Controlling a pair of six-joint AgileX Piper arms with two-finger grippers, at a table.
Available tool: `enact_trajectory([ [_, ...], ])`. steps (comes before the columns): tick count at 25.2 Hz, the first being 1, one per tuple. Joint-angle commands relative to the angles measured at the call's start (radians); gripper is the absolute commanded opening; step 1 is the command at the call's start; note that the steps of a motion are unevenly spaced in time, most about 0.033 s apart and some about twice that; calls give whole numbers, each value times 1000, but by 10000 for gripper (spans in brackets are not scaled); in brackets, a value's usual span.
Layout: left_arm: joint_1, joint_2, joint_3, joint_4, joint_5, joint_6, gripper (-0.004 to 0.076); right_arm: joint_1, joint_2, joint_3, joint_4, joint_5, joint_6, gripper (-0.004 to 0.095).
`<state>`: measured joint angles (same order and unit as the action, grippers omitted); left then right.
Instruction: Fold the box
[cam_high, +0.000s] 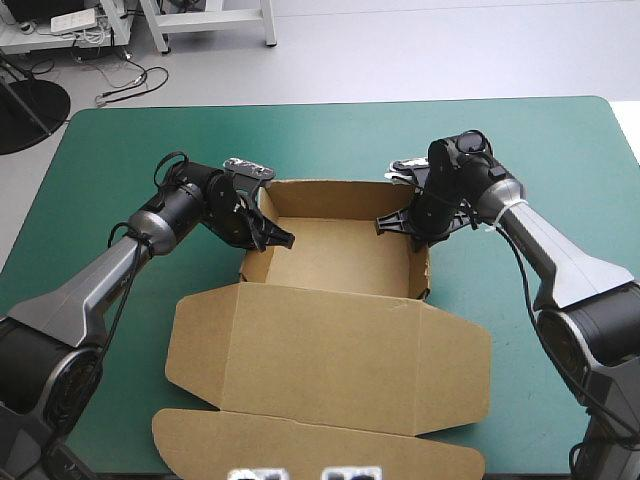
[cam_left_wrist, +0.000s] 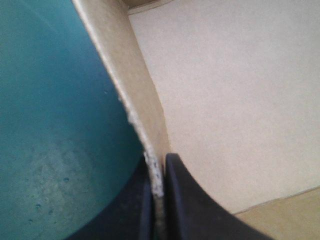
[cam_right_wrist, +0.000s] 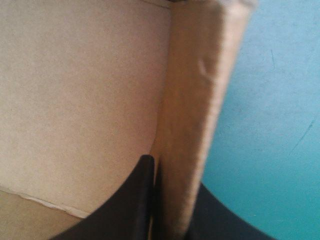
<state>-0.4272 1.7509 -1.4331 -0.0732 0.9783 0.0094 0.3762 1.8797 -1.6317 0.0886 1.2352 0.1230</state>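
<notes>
Right claw (cam_right_wrist: 172, 177) astride wall of box (cam_right_wrist: 192, 100)

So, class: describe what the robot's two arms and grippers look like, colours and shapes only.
The left arm and right arm are silver-grey tapered tubes with black rounded joints. The left gripper and right gripper each have two broad black fin-shaped fingers.

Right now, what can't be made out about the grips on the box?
High view: the right gripper covers where it pinches the box.
Right wrist view: the wall hides the outer finger's tip.
Left wrist view: ahead of the left gripper, the wall's far corner is cut off.
</notes>
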Motion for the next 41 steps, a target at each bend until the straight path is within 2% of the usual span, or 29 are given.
enact_trajectory([
  [1,-21,5,-3,-58,-4,35,71,12,-51,-31,-1,-10,-38,245],
  [4,-21,5,-3,-60,18,47,184,12,-51,-33,-46,-5,-19,428],
  [6,-21,5,-3,-60,31,62,286,12,-51,-33,-62,-5,-8,501],
  [9,-21,5,-3,-58,20,62,442,11,-51,-33,-78,-3,-8,527],
  [11,-21,5,-3,-58,-2,60,505,11,-51,-33,-89,4,-8,527],
  [15,-21,-3,-6,-54,-43,60,523,11,-63,-33,-103,16,-8,526],
  [18,-21,-5,-43,-41,-36,60,523,11,-77,-53,-103,14,-8,525],
  [21,-21,-5,-109,-32,-4,60,523,11,-92,-89,-97,16,-8,525],
  [26,-21,-5,-297,7,124,60,523,11,-146,-201,-89,16,0,526],
  [29,-21,-5,-429,52,224,50,516,11,-199,-238,-104,16,8,525],
  [30,-21,-5,-510,73,296,53,503,11,-229,-240,-133,16,28,525],
  [33,-21,-42,-630,91,313,50,419,11,-289,-240,-148,16,107,525],
  [37,-21,-132,-690,140,313,46,219,11,-311,-238,-139,16,115,525],
  [40,-21,-222,-690,189,313,46,15,11,-298,-211,-131,16,122,525],
  [41,-21,-266,-690,191,313,46,-8,11,-281,-177,-138,16,126,525],
])
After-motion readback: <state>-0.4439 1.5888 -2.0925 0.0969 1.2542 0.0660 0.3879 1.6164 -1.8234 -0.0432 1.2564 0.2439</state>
